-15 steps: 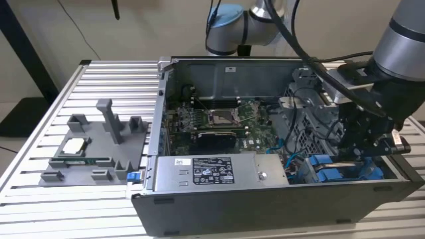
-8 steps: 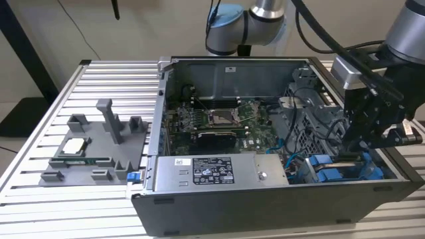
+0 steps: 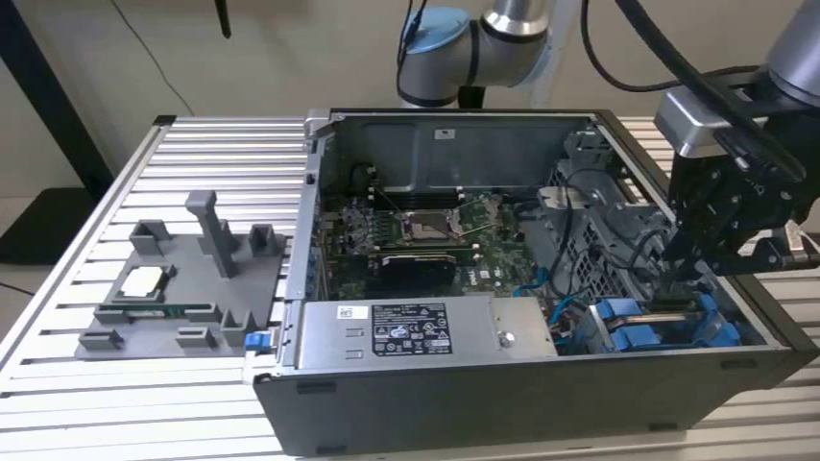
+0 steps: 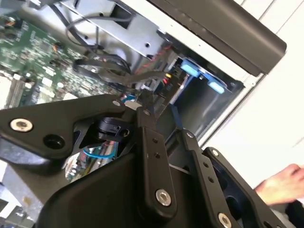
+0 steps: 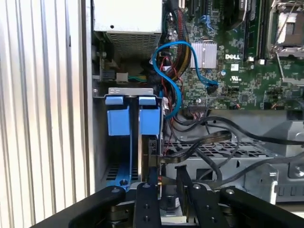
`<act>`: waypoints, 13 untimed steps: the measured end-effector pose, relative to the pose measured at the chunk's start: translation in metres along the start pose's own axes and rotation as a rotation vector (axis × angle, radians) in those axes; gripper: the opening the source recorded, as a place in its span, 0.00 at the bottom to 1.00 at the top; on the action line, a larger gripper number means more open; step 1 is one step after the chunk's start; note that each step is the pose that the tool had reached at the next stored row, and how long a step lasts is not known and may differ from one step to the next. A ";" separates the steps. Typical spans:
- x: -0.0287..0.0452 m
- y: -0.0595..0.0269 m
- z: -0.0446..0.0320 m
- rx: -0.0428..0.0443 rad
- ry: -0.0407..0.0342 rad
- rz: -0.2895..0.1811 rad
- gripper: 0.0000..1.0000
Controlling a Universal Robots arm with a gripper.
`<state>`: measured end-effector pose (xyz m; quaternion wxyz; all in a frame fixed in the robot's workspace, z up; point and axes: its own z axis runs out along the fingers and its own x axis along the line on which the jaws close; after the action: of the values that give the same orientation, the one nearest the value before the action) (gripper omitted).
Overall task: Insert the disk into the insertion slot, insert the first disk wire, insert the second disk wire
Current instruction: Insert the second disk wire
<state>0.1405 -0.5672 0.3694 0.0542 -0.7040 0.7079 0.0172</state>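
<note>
Disk (image 5: 148, 124) in its blue carrier sits upright in the PC case's (image 3: 513, 403) drive bay, with the claw (image 5: 165, 176) part open at its rear edge.

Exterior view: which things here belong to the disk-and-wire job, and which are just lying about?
Belongs to the job:
- disk in its blue carrier, in the case's drive bay
- gripper, down at the bay
- blue cable

Lying about:
- grey fixture tray on the table, the exterior view's left
- power-supply box

Blue-framed disk (image 5: 148, 121) seated in slot
</note>
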 end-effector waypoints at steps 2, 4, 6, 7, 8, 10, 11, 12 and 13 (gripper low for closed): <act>0.0000 -0.0002 -0.0002 -0.0001 -0.0362 0.002 0.31; -0.0001 -0.0003 -0.0017 -0.0002 -0.0590 0.003 0.31; -0.0007 -0.0006 -0.0080 -0.0019 -0.0602 0.004 0.31; -0.0011 -0.0008 -0.0124 -0.0024 -0.0604 0.005 0.31; -0.0015 -0.0010 -0.0165 -0.0026 -0.0603 0.005 0.31; -0.0021 -0.0014 -0.0226 -0.0027 -0.0604 0.006 0.31; -0.0021 -0.0014 -0.0228 -0.0026 -0.0605 0.007 0.31; -0.0021 -0.0014 -0.0228 -0.0026 -0.0605 0.007 0.31; -0.0021 -0.0015 -0.0228 -0.0026 -0.0605 0.007 0.31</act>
<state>0.1408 -0.5675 0.3924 0.0746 -0.7007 0.7085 0.0396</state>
